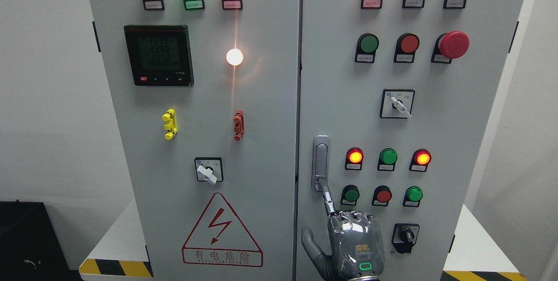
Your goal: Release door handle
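One robot hand (355, 246), silver-grey and jointed, shows at the bottom edge right of the middle, so it reads as the right. Its index finger (326, 194) stretches up-left, tip touching the lower end of the slim chrome door handle (321, 162); the other fingers are curled, the thumb apart. The handle's long axis stands vertical on the grey cabinet's right door (436, 133), directly above-left of the hand. Releasing the handle likely means pressing its lower end so that it pops out.
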Available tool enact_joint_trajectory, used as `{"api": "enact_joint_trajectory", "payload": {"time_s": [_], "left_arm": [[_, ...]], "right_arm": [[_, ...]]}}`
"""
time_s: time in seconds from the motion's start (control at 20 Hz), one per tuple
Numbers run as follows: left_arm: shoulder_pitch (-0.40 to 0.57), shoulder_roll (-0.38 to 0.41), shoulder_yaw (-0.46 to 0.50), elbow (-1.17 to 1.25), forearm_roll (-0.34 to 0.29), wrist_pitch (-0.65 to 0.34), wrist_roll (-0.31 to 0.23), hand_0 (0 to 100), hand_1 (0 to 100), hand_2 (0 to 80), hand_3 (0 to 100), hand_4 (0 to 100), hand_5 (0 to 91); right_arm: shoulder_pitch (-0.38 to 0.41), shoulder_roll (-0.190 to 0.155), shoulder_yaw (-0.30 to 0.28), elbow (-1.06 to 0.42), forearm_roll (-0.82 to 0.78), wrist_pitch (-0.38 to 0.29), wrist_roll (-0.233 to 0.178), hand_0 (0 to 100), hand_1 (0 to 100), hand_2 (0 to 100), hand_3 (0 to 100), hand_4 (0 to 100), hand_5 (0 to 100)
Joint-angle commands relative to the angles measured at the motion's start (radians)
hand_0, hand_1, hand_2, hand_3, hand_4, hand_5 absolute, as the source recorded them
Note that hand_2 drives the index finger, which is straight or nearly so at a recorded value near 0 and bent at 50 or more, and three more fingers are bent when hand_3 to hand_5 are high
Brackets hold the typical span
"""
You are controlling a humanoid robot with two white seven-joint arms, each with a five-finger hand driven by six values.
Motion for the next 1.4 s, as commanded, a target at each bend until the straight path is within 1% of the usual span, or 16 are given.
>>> {"api": "enact_joint_trajectory", "payload": {"time_s": [0.0, 1.25, 1.35], "left_arm": [[0.017, 0.0, 0.0, 0.0, -0.001, -0.001, 0.0, 12, 56, 0.0, 0, 0, 0.0], [0.017, 0.0, 0.0, 0.001, -0.001, -0.001, 0.0, 12, 56, 0.0, 0, 0, 0.0], [0.017, 0.0, 0.0, 0.0, -0.001, -0.001, 0.0, 12, 56, 0.0, 0, 0, 0.0]], "right_arm": [[0.001, -0.001, 0.004, 0.043, 0.0, -0.001, 0.0, 48, 26, 3, 100, 100, 100], [0.007, -0.001, 0.003, 0.037, 0.005, -0.001, -0.002, 47, 26, 4, 100, 100, 100], [0.007, -0.001, 0.003, 0.035, 0.005, -0.001, -0.003, 47, 26, 6, 100, 100, 100]]}}
